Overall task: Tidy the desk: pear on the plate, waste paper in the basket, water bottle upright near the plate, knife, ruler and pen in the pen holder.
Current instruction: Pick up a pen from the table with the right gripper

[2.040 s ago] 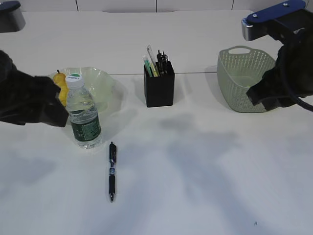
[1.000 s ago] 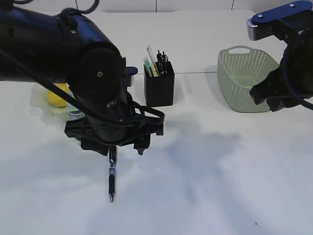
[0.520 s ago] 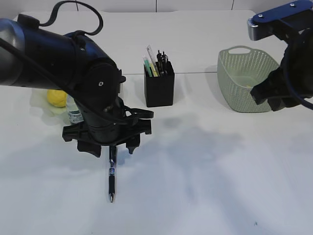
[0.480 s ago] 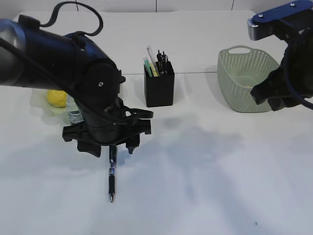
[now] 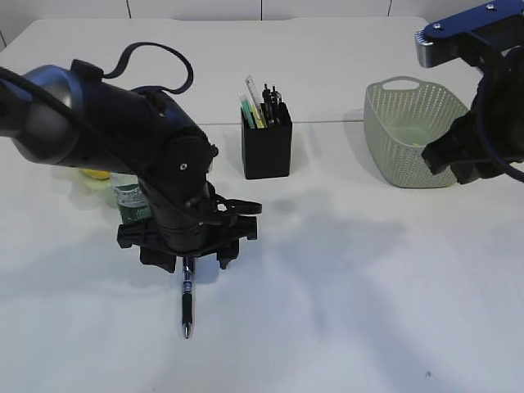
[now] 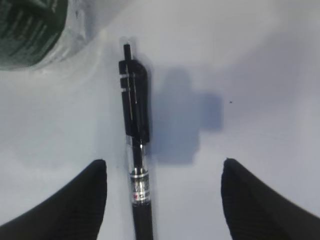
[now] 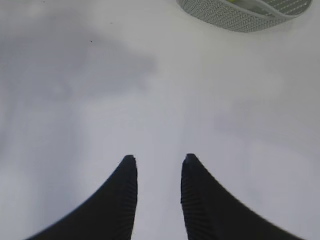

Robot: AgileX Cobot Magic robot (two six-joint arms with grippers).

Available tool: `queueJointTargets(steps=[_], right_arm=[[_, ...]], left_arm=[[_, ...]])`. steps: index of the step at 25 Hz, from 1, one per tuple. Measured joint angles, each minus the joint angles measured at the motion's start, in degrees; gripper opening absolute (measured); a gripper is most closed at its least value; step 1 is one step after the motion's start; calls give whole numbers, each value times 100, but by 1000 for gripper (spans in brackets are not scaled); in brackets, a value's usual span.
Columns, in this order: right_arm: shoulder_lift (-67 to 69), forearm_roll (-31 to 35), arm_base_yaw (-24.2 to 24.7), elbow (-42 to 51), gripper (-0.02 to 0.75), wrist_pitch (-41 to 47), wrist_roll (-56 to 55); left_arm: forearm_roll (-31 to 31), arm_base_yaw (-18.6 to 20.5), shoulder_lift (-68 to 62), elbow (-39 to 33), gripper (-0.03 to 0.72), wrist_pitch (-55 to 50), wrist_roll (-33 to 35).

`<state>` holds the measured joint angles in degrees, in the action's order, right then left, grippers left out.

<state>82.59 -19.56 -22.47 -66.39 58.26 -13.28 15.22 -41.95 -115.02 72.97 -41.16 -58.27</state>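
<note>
A black pen [image 5: 187,299] lies on the white desk [image 5: 352,286], tip toward the front. My left gripper [image 5: 195,264] hangs low over its rear half, open. In the left wrist view the pen [image 6: 135,115] lies between the fingers, closer to the left one, untouched. The water bottle [image 5: 129,196] stands upright just behind the arm, its label [image 6: 30,30] at the top left. A sliver of the yellow pear [image 5: 97,173] shows; the plate is partly hidden. The black pen holder [image 5: 266,153] holds the clear ruler [image 5: 251,87] and other items. My right gripper [image 7: 160,159] is open and empty above bare desk.
The sage-green basket [image 5: 405,135] stands at the back right, its rim [image 7: 240,17] just ahead of the right gripper; a small yellowish wad [image 5: 419,145] lies inside. The right arm [image 5: 483,123] hovers beside it.
The left arm swung in from the left, partly covering the plate, and has lowered over the pen. The right arm has barely moved.
</note>
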Motion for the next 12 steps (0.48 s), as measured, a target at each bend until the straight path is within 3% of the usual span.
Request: queueJointTargets(steps=[12], right_arm=[[0, -23, 0, 0, 229, 0, 0]], left_arm=[[-12, 41, -212, 9, 506, 266, 0]])
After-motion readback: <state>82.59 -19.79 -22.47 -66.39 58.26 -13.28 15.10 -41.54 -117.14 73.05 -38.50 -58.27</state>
